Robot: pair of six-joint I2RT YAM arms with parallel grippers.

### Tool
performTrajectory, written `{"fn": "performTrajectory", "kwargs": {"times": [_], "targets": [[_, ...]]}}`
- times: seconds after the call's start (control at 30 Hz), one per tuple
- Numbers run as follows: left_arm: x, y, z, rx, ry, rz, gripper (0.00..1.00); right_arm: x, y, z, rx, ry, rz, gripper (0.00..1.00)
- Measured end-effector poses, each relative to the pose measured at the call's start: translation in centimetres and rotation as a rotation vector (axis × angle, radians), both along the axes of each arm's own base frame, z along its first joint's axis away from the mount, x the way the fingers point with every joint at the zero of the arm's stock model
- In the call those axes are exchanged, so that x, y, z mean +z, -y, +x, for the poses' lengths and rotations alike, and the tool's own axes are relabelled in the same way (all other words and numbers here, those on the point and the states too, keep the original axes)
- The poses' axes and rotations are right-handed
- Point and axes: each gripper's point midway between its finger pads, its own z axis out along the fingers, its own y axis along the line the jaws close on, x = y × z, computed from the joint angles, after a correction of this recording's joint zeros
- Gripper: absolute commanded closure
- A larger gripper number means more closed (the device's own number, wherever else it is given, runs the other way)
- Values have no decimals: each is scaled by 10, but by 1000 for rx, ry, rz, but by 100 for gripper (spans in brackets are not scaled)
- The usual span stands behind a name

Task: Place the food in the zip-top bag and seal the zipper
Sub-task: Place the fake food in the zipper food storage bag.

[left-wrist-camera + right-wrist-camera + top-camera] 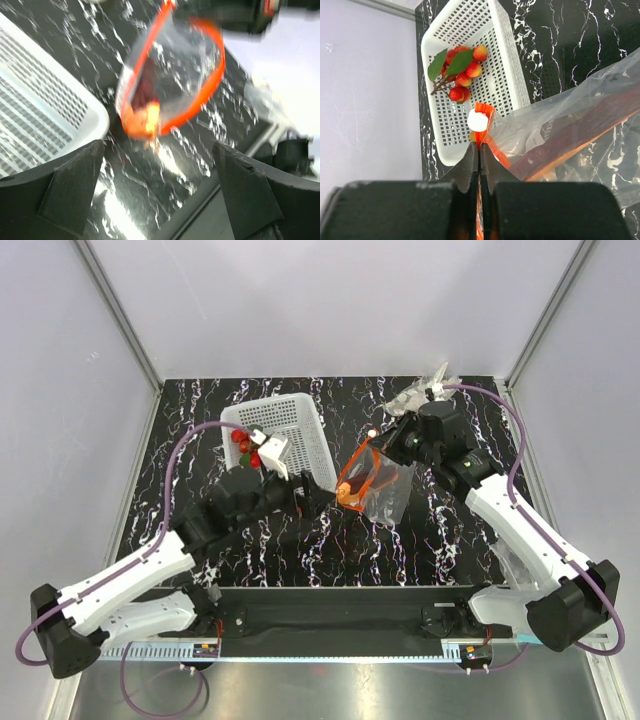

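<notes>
Zip-top bag [390,490]: beside basket [300,435], zipper [219,70] pinched in closed right gripper [479,150]. Left gripper [157,147] spread wide, empty. Next, likely grasp bag's mouth.

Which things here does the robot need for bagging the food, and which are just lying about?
Needed:
food
zip-top bag
zipper

Lying about:
white basket, holding red fruit
crumpled clear plastic wad

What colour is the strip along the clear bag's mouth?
Orange-red; the zipper strip shows best in the left wrist view, looped open.
</notes>
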Motion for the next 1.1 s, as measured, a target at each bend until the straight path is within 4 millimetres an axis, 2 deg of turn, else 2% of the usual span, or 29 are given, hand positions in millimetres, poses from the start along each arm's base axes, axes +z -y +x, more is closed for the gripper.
{"fn": "performTrajectory", "kwargs": {"times": [0.07, 0.2, 0.27, 0.37, 0.5, 0.6, 0.67, 0.77, 0.87, 0.97, 1.1], "targets": [[-15, 3, -10, -19, -12, 6, 10, 0, 1, 1, -21, -8, 13, 100], [-64, 11, -29, -61, -68, 68, 26, 1, 5, 6, -81, -25, 35, 100], [-78, 19, -36, -82, -74, 103, 30, 0, 7, 7, -103, -36, 42, 100], [-83, 33, -45, -114, -38, 122, 32, -2, 10, 8, -133, -55, 47, 100], [-73, 52, -52, -150, 60, 111, 31, -4, 10, 9, -143, -67, 57, 100], [-77, 62, -43, -157, 112, 150, 35, -5, 9, 10, -147, -75, 59, 100], [-85, 71, -35, -156, 127, 208, 51, -7, 9, 10, -148, -79, 60, 100], [-86, 87, -22, -153, 155, 267, 56, -7, 9, 10, -148, -79, 61, 100], [-84, 97, -10, -138, 171, 290, 56, -7, 9, 10, -147, -80, 61, 100], [-86, 101, -3, -123, 175, 301, 56, -7, 9, 10, -148, -80, 60, 100], [-95, 104, 8, -103, 168, 335, 62, -7, 9, 9, -148, -83, 57, 100]]}}
